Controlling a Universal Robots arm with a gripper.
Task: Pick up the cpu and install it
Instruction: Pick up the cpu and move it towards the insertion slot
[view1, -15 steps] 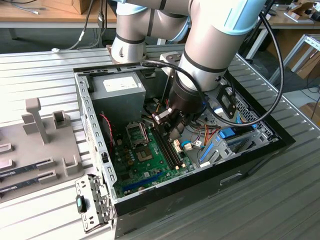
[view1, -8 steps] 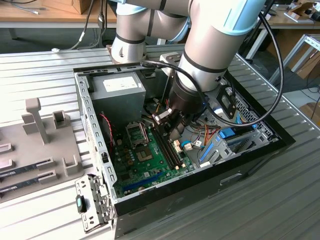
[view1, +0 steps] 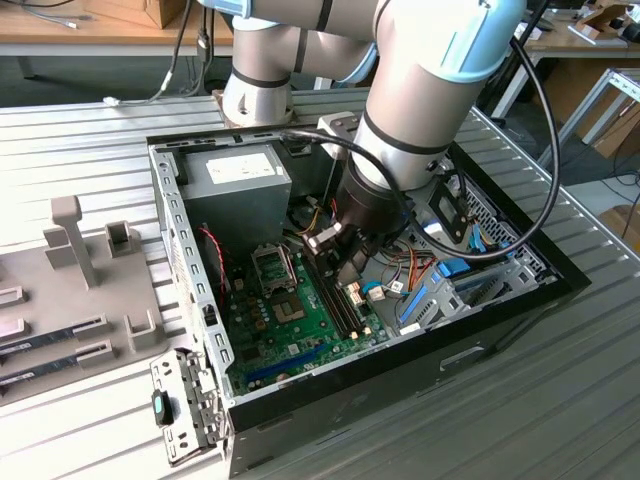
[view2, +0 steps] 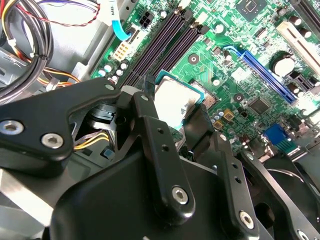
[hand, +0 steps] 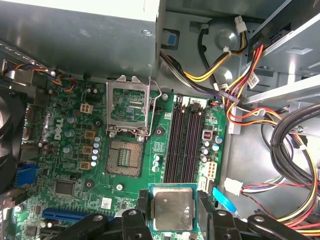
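Inside an open computer case on a slatted metal table, the robot arm hung over the green board with its gripper pinching the cpu by two opposite edges. In both wrist views a black finger stood on either side of the chip, whose silvery lid faced up and sat level.

The cpu was in the air above the board, near the dark memory slots and apart from the socket. That socket lay bare, its hinged metal frame swung back toward the grey power-supply box. Bundled cables ran along the far side of the case.

The chip looked light, thin and stiff, so it was unlikely to sag in the grip. Its smooth metal top would probably be slippery. The underside, hidden here, is likely the delicate part, and a tilted or forced seating could harm the socket. The narrow green rim at the sides seemed the soundest place to hold it, and the fingers appeared to sit there.

White lettering was printed on the board beside the socket, and a small white sticker lay near the blue slot. No marking could be made out on the cpu's lid.
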